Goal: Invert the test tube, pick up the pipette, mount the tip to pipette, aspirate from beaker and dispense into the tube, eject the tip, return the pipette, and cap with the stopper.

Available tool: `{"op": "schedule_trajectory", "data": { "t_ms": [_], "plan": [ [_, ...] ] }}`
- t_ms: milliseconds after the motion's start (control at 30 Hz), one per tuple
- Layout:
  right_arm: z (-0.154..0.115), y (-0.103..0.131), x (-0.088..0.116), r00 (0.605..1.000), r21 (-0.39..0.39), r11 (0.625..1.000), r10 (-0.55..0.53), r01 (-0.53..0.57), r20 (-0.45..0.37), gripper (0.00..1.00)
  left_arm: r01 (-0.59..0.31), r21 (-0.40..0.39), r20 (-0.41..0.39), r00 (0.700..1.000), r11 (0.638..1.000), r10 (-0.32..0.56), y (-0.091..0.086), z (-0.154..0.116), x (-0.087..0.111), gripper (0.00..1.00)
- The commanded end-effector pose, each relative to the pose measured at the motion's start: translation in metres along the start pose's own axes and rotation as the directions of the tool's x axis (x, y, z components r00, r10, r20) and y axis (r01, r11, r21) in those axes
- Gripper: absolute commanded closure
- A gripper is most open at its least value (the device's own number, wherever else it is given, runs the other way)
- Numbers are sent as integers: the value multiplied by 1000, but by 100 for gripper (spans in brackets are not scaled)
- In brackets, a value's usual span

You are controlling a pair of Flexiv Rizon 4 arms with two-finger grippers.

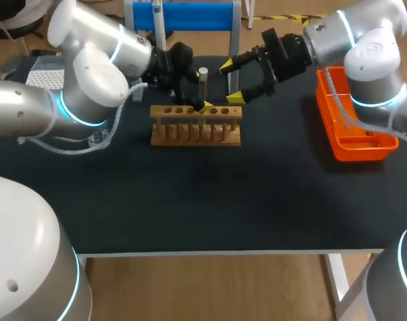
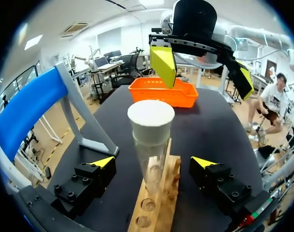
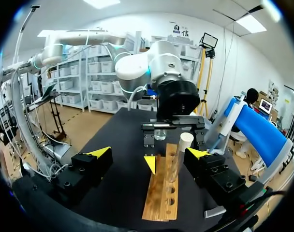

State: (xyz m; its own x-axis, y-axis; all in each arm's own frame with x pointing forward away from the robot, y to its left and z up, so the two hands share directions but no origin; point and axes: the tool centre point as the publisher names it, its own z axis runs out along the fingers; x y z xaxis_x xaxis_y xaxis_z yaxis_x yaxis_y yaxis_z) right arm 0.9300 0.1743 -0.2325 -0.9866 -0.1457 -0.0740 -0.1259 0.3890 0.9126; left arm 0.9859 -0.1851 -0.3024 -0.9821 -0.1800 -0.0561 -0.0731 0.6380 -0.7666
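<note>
On the wooden rack [image 1: 197,130], white-topped test tube [image 1: 203,83] between wide-open left jaws; right jaws wide-open nearby.

The left arm [image 1: 90,87] and right arm [image 1: 371,60] are fat, rounded silver-grey tubes with glowing blue rings [image 1: 76,117] at the joints and pale cables [image 1: 69,148] trailing. The left tool [image 2: 154,164] and right tool [image 1: 231,81] are black blocks studded with screws [image 2: 69,195], tipped by yellow wedges [image 2: 104,162].

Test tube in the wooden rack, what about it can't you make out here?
Left wrist view: the foot of the test tube disappears into the rack, between the open fingers of the left tool.
Head view: its lower end is lost behind the rack's pegs.
Every view: clear glass, so liquid inside cannot be told.
</note>
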Motion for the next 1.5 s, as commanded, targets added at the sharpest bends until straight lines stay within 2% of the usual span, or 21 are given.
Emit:
{"op": "schedule_trajectory", "data": {
  "t_ms": [33, 667, 800, 867, 1067, 1267, 1467, 1500],
  "plan": [
    [1, 0, -1, 1000, -4, 1000, -17, 17, -2, 0, 16, -3, 22, 1000, 1000, -16, 4, -7, 3, 0],
    [6, 12, -3, 997, -64, 995, -76, 78, 27, 0, 69, -3, 123, 990, 998, -68, 20, -40, 6, 0],
    [7, 17, -5, 997, -99, 992, -71, 74, 29, 0, 85, -2, 142, 986, 996, -84, 23, -44, 7, 0],
    [7, 20, -6, 997, -116, 990, -73, 76, 30, 0, 103, -43, 144, 985, 994, -96, 24, -45, 7, 0],
    [8, 28, -11, 997, -129, 989, -73, 76, 32, 0, 115, -37, 143, 984, 993, -108, 24, -45, 7, 0],
    [9, 38, -17, 998, -170, 984, -56, 61, 32, 0, 115, -37, 143, 984, 993, -108, 24, -45, 7, 0],
    [11, 45, -22, 1000, -265, 964, 1, 0, 2, 0, 115, -37, 143, 984, 993, -108, 24, -45, 7, 0],
    [12, 46, -23, 1000, -298, 954, 17, -18, -5, 65, 115, -37, 143, 984, 993, -108, 24, -45, 7, 0]
  ]
}}
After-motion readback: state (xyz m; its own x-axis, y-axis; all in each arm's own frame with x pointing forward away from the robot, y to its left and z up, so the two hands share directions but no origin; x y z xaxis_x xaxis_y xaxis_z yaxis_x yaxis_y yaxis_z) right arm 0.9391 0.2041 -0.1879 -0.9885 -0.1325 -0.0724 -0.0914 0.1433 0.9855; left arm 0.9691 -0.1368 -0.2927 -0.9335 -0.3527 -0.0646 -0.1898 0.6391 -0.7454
